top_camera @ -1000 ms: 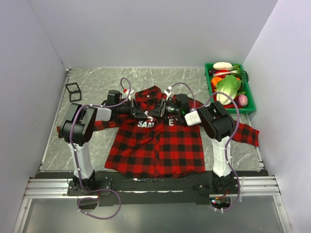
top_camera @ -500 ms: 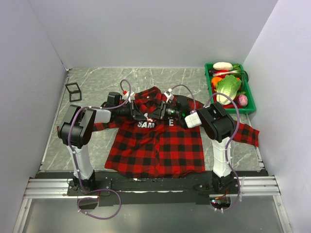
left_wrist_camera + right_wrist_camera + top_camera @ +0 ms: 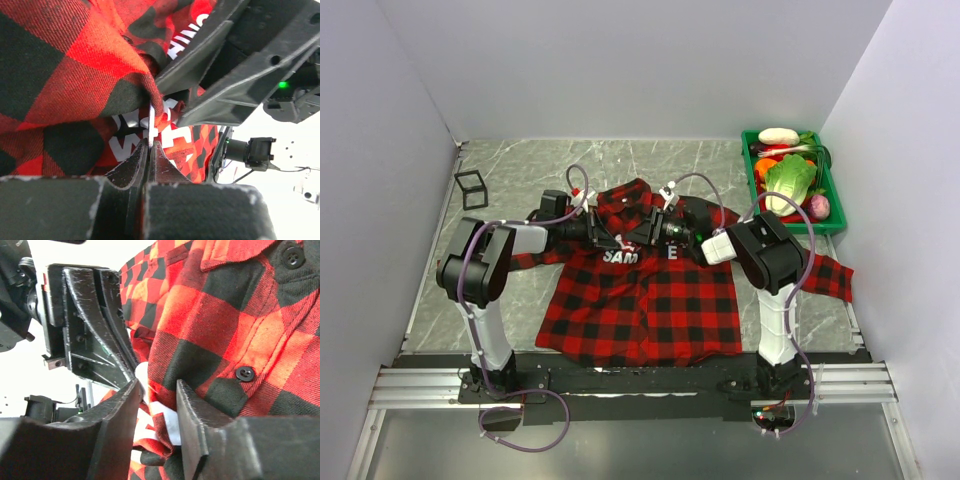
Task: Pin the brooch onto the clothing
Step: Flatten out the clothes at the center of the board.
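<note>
Top view evenly lit, soft shadows on counter (image 3: 520,170); wrist views: bkgd blown out white, left claw (image 3: 148,146) dark & soft up close, shirt (image 3: 75,65) weave sharp.

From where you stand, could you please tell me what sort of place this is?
Probably a robot test cell, not a home: plain white walls box in a marble-patterned table, both arms are bolted to a metal rail, and a green tray holds toy-like vegetables.

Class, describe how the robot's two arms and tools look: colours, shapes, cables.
Left arm and right arm: black joints, white links, looping mauve cables. Left tool and right tool: scuffed black wedge-shaped fingers.
</note>
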`<state>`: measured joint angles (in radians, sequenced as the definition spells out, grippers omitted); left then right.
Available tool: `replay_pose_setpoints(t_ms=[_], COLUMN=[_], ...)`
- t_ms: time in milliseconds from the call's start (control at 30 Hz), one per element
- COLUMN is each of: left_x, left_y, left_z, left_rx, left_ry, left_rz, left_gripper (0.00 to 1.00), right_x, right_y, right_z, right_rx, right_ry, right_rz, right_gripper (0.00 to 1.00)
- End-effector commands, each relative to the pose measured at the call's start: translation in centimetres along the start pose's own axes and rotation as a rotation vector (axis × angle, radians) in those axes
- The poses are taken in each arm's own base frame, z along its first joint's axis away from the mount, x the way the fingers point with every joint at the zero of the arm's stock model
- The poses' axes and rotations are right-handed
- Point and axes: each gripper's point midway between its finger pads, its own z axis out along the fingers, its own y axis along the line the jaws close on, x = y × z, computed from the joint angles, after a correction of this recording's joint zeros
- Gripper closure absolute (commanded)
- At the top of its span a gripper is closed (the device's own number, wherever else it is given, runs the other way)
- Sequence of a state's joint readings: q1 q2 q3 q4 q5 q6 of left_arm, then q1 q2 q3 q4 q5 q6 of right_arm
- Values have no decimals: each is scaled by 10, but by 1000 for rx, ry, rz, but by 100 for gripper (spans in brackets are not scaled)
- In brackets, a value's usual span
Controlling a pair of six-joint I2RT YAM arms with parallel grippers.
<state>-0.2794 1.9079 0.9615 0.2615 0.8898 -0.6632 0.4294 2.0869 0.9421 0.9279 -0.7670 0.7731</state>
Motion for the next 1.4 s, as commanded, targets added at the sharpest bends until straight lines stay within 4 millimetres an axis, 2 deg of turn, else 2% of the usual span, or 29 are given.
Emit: replay_pose_setpoints(t_ms=[0, 100, 167, 200, 267, 300, 367, 400, 433, 467, 500, 533, 600, 633, 667, 733, 767, 867, 1000, 1033, 1100, 1133, 1233, 1267, 1300, 1367], left_x=[-24, -32, -36, -37, -40, -41, -45, -47, -51, -54, -53, -58, -71, -73, -81, -82, -84, -85, -84, -77, -79, -70, -66, -69, -67, -69], left_y=[-11, -10, -18, -21, -28, -29, -33, -35, -36, -34, -32, -30, -25, -20, -15, -3, 7, 25, 53, 64, 77, 85, 105, 114, 119, 129], left_z=[-9, -12, -11, -10, -11, -12, -17, -19, -21, -26, -29, -34, -47, -52, -63, -70, -72, -74, -85, -86, -93, -94, -107, -118, -122, -134], left_rx=[-65, -133, -130, -123, -115, -116, -131, -134, -137, -158, -176, -192, -239, -255, -284, -317, -342, -392, -414, -425, -419, -418, -448, -464, -479, -514], left_ry=[-60, -72, -66, -65, -72, -75, -93, -98, -109, -118, -114, -130, -186, -205, -250, -270, -275, -297, -338, -331, -368, -363, -411, -442, -453, -487], left_rz=[102, 146, 165, 175, 180, 174, 187, 191, 199, 195, 184, 184, 171, 157, 130, 96, 66, 8, -91, -124, -172, -203, -265, -284, -293, -300], left_gripper=[99, 99, 97, 86, 60, 37, 23, 15, 10, 9, 2, 0, 1, 1, 0, 4, 4, 3, 4, 4, 3, 4, 3, 3, 3, 4], right_x=[-33, -42, -46, -42, -46, -43, -47, -45, -45, -52, -52, -50, -60, -61, -66, -72, -77, -83, -90, -90, -87, -88, -79, -74, -77, -71], right_y=[39, 43, 48, 40, 41, 30, 29, 17, 14, 19, 13, -4, -12, -29, -31, -43, -53, -76, -98, -101, -111, -114, -122, -124, -130, -134], right_z=[-9, -19, -23, -25, -32, -36, -46, -54, -59, -66, -73, -86, -105, -124, -136, -158, -175, -204, -222, -223, -225, -226, -224, -224, -232, -233], right_rx=[-72, -41, -25, 23, 55, 117, 164, 226, 258, 279, 322, 425, 523, 616, 653, 729, 777, 874, 931, 934, 939, 939, 931, 933, 942, 930], right_ry=[-92, -106, -109, -95, -104, -93, -94, -88, -91, -106, -99, -86, -97, -102, -122, -150, -170, -178, -177, -171, -158, -157, -139, -131, -150, -142], right_rz=[-119, -145, -200, -197, -213, -189, -184, -168, -165, -178, -185, -140, -125, -88, -90, -79, -53, 23, 80, 92, 125, 134, 170, 181, 200, 230], right_gripper=[53, 44, 43, 41, 37, 35, 34, 33, 33, 33, 33, 33, 33, 33, 33, 32, 32, 31, 31, 31, 31, 31, 31, 31, 31, 31])
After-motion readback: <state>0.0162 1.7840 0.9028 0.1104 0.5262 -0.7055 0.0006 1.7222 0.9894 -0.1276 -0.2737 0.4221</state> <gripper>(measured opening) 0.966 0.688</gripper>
